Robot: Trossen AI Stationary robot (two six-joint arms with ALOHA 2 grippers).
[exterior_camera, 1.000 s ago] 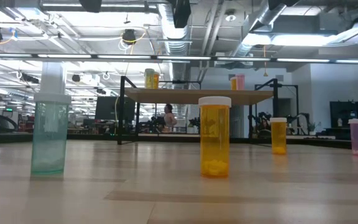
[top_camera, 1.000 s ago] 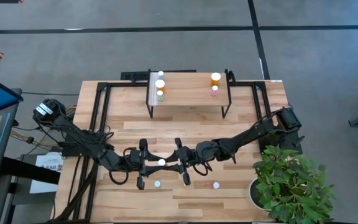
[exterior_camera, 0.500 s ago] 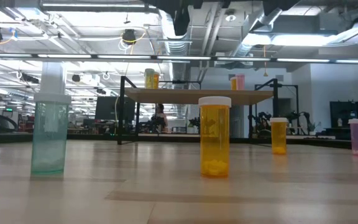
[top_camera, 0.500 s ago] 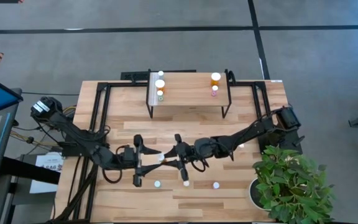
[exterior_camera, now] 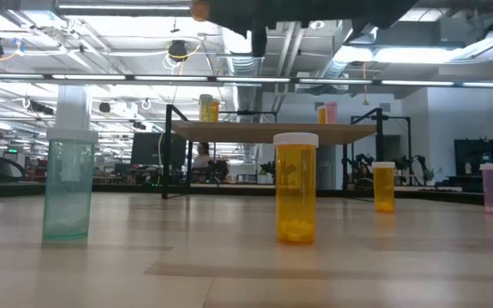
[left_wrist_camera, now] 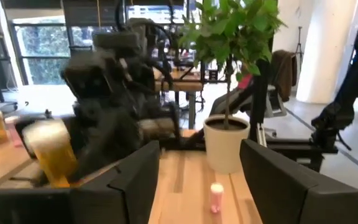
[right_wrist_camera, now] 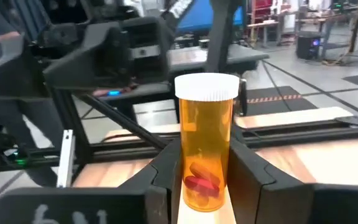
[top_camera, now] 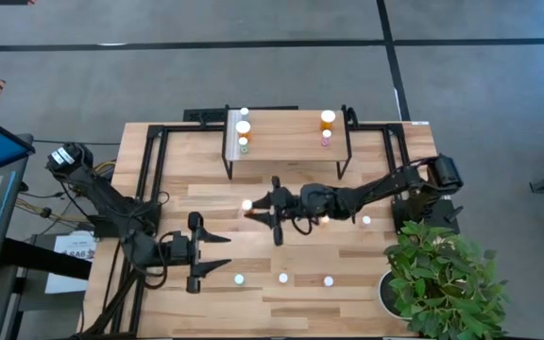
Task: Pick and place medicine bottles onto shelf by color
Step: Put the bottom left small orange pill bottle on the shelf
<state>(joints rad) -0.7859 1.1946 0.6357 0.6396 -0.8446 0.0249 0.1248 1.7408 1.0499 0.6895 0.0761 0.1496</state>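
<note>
the right gripper (top_camera: 261,209), now lifted from the table's near edge toward the small raised light-wood shelf (top_camera: 286,134), clasps a white-capped orange medicine bottle (right_wrist_camera: 206,141), while the left gripper (top_camera: 217,258), fingers parted and empty, has drawn back, so shelving comes next.

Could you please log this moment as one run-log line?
right gripper: shut on orange bottle, lifted over table | left gripper: open, empty, near front-left | shelf: five bottles

Two matte-black jointed arms, left arm (top_camera: 111,203) at frame left, right arm (top_camera: 385,187) at frame right. Dark looped cables run along both. Each ends in broad, angular black fingers (right_wrist_camera: 253,180).
</note>
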